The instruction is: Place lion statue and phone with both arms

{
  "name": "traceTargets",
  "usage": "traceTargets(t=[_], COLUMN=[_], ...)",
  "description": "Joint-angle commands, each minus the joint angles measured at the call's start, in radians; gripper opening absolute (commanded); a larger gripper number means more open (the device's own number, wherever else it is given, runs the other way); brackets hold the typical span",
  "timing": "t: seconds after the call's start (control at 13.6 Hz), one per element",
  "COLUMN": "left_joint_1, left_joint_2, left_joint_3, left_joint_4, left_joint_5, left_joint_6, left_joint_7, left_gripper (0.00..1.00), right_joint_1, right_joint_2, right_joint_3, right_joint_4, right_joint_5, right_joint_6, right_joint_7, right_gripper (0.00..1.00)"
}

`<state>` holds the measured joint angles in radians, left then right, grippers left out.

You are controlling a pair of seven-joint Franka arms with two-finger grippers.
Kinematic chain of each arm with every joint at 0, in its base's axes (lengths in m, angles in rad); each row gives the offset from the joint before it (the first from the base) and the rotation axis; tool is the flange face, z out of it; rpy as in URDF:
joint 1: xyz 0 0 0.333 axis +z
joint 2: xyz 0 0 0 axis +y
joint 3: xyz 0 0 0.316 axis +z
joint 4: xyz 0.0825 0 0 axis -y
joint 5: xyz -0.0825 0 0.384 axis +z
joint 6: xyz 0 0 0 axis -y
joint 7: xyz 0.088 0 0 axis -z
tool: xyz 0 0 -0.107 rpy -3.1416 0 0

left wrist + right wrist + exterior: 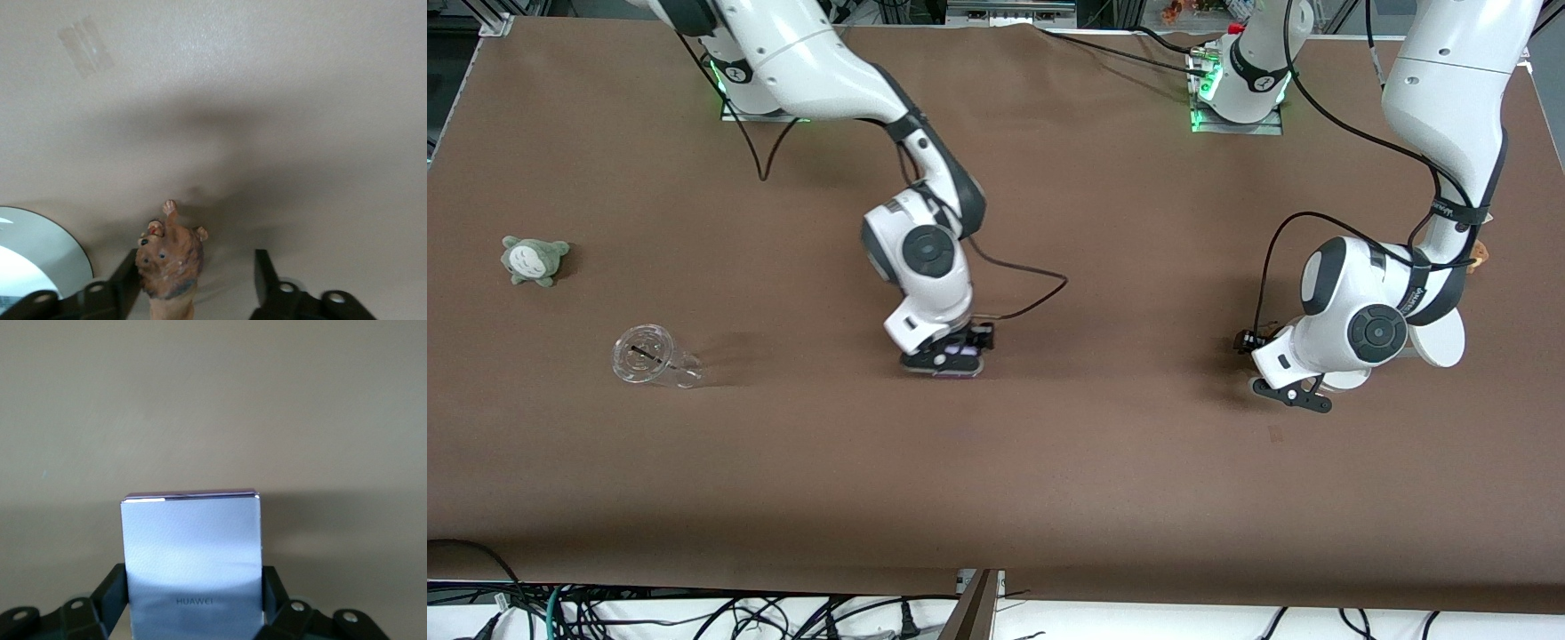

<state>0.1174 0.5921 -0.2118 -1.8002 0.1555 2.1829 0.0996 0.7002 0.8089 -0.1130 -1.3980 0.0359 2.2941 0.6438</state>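
The lion statue (170, 263), brown-orange, lies on the table between the fingers of my left gripper (195, 257). It rests against one finger (127, 280) with a clear gap to the other, so the jaws are open. In the front view the left gripper (1291, 396) is low at the table toward the left arm's end, and the lion is hidden under it. My right gripper (193, 570) is shut on the pale lavender phone (191, 547), one finger on each long edge. In the front view it (947, 357) holds the phone (957, 356) right at the table's middle.
A white round-based stand (1436, 342) with a disc is right beside the left hand, and its disc (33, 257) shows in the left wrist view. A tan plush (1480, 253) peeks out by the left arm. A clear cup (649, 356) and a grey-green plush (534, 259) lie toward the right arm's end.
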Motion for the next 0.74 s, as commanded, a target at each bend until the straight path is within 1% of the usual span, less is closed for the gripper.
traceTargets(t=[0.0, 0.15, 0.29, 0.51, 0.66], left_joint_1=[0.001, -0.005, -0.01, -0.009, -0.009], left_joint_2=[-0.052, -0.093, -0.124, -0.216, -0.287], left_joint_3=[-0.009, -0.015, -0.023, -0.055, -0.078], left_joint_4=[0.027, 0.079, 0.166, 0.264, 0.295], left_joint_5=[0.027, 0.027, 0.027, 0.023, 0.013], left_joint_6=[-0.084, -0.193, -0.326, -0.483, -0.523], left_joint_7=[-0.009, -0.011, -0.011, -0.011, -0.012], left_gripper=[1.0, 1.0, 1.0, 1.0, 1.0], right_joint_1=[-0.118, -0.2, -0.281, -0.352, -0.376], right_joint_2=[-0.074, -0.096, -0.103, -0.109, -0.114], right_joint_3=[0.0, -0.025, -0.025, -0.027, -0.027], right_joint_4=[-0.019, -0.027, -0.041, -0.12, -0.157], right_joint_5=[-0.002, -0.001, 0.001, 0.001, 0.001], right_joint_6=[-0.099, -0.168, -0.223, -0.216, -0.21], right_joint_7=[-0.117, -0.232, -0.315, -0.447, -0.47], right_gripper=[0.49, 0.49, 0.49, 0.49, 0.49])
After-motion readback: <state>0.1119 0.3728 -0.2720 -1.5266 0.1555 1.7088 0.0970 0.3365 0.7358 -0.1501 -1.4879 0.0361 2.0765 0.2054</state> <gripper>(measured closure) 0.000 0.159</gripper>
